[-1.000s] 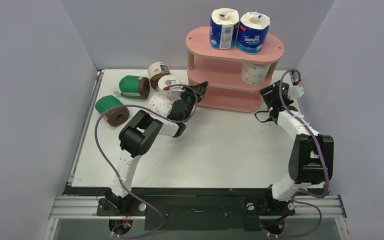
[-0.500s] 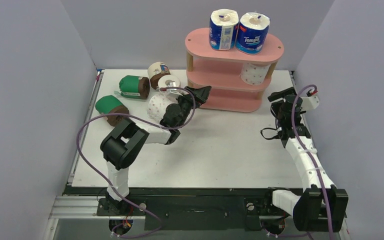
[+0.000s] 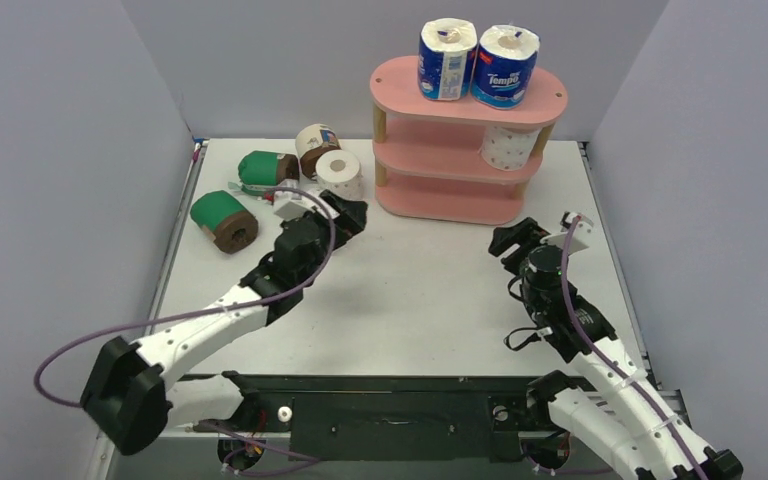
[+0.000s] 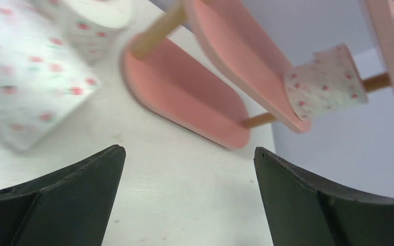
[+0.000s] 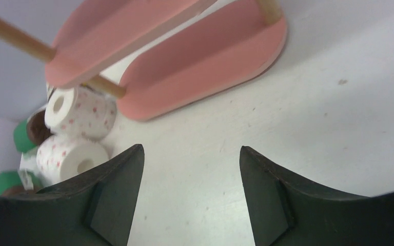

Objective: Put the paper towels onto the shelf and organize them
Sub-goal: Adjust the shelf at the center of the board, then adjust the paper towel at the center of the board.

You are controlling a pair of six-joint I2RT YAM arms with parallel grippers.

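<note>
Shelf (image 3: 400,75) stands upright at the far centre of the table (image 3: 430,290). Top tier: two blue rolls (image 3: 447,58) (image 3: 506,65), upright, side by side and touching. Middle tier: one dotted roll (image 3: 507,147) at the right end. Bottom tier: nothing seen on the part in view. On the table, left of the shelf, a second dotted roll (image 3: 340,172) stands on end just beside the shelf's left end. A third dotted roll (image 5: 72,156) sits just beside it on the near side and is largely hidden under the left wrist in the top view. Further left lie the cream roll (image 3: 317,143) and two green rolls (image 3: 268,168) (image 3: 223,220), all on their sides. Left gripper (image 4: 187,151): jaws wide apart, holding nothing, high over the table, with the third dotted roll close ahead on its left. Right gripper (image 5: 191,149): jaws parted, holding nothing, over bare table near the shelf's right end, facing the shelf.
</note>
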